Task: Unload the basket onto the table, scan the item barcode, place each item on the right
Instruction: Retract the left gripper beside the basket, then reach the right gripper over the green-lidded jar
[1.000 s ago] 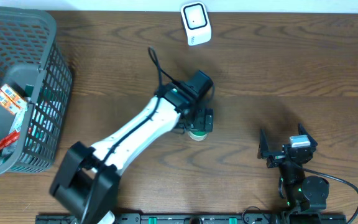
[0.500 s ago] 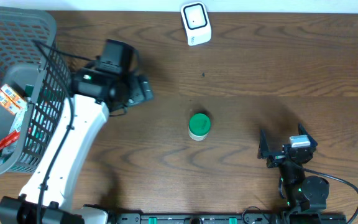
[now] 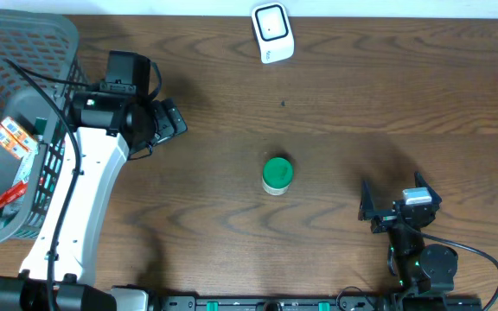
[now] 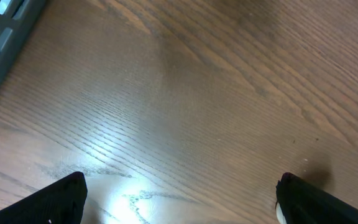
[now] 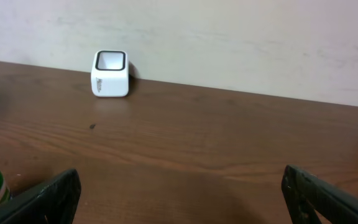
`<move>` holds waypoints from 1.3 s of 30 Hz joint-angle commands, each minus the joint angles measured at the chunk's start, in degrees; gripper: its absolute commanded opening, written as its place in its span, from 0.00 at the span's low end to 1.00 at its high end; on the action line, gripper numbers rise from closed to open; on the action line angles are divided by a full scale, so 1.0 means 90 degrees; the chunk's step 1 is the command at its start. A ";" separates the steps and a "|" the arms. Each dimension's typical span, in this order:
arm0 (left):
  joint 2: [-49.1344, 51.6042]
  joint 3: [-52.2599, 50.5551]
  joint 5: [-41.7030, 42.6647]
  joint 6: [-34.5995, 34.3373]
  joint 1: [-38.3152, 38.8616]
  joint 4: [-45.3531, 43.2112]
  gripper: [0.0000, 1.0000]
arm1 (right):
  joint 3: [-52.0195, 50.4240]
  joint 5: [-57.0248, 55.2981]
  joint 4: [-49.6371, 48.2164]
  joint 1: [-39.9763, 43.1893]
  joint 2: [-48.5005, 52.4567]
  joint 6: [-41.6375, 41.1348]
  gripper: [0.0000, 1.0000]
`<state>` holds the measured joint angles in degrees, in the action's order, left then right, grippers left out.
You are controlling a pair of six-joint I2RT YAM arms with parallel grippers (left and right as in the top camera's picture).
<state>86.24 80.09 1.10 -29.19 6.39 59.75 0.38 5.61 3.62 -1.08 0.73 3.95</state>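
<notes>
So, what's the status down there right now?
Left gripper and right gripper open, empty. Green-lidded jar upright mid-table, untouched. No obstacle between it and white scanner.

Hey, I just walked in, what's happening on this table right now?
Nothing is being held. A green-capped container stands alone in the middle of the wooden table, apart from the white scanner at the far edge, so no scan is under way. The left gripper hangs open over bare wood beside the grey basket, which holds a few packets. The right gripper sits open near the front edge, facing the scanner.
</notes>
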 commanded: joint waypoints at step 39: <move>0.0027 -0.0041 -0.0080 0.0121 -0.0024 0.0024 0.98 | 0.4495 0.0993 0.3259 -0.0070 0.2259 -0.0959 0.99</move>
<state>86.24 80.07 1.10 -28.45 6.37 59.75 30.02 13.76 27.81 -1.08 13.41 -2.83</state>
